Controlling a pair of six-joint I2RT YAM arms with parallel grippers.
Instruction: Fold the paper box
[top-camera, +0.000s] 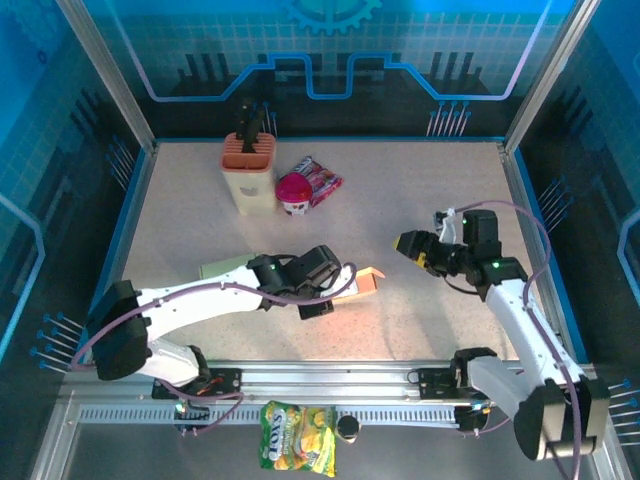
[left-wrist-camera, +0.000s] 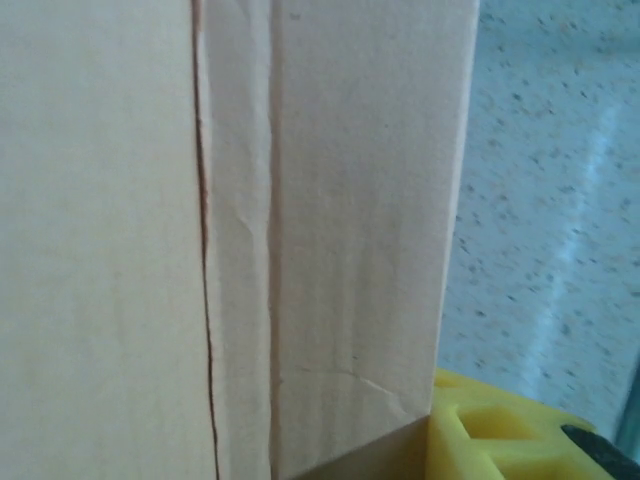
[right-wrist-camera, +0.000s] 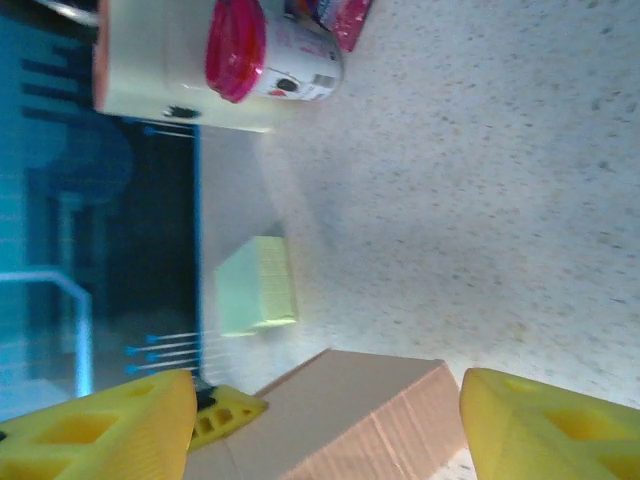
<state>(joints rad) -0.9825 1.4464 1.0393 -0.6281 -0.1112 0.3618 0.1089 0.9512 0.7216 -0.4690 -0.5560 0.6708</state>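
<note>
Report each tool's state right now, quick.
Left tool: closed on the paper box.
Right tool: open, holding nothing.

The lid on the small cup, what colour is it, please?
The lid is magenta-pink, clearest in the right wrist view.

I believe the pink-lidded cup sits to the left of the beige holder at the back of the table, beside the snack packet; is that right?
Not quite. The pink-lidded cup sits to the right of the beige holder, not to its left. The top external view shows this. The rest holds: it is at the back of the table, beside the snack packet.
</note>
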